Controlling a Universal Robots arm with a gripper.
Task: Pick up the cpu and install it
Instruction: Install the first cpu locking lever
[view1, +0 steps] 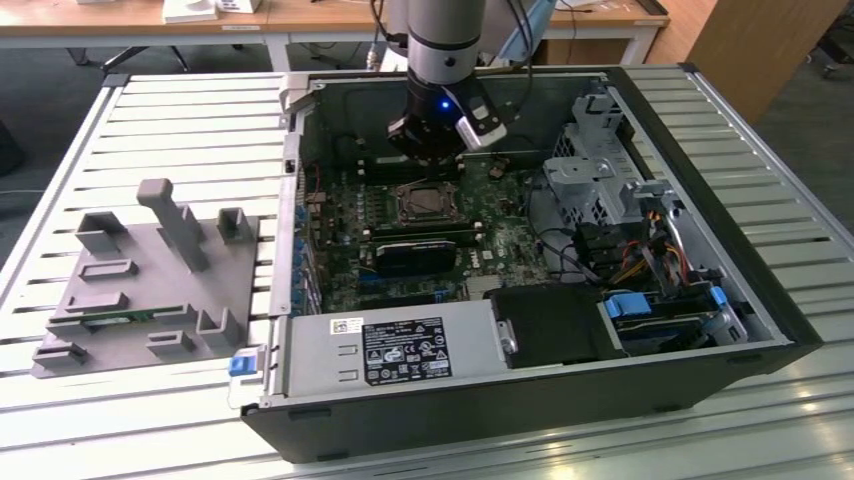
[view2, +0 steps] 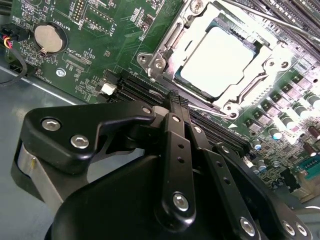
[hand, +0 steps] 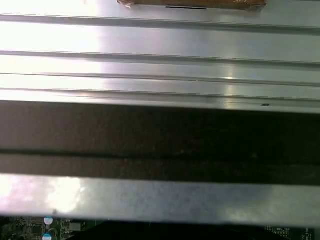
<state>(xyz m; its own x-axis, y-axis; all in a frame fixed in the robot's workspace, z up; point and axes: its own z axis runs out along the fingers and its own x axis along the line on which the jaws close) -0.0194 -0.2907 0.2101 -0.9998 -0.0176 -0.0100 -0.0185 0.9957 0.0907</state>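
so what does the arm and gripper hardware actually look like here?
The arm is a silver-grey tube ending in a black wrist with a small blue light and a white-and-black module clipped on. The gripper is matte black, with chunky linkage bars joined by silver hex-socket screws.

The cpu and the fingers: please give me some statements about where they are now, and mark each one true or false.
1. The cpu lies in the socket on the motherboard. True.
2. The fingers are clamped on the cpu. False: in the second wrist view they are closed together and hold nothing, and the cpu lies apart from them in the socket.
3. In the exterior view the gripper hangs inside the open computer case, above the motherboard. True.
4. The cpu rests on the grey fixture beside the case. False: it is inside the case.
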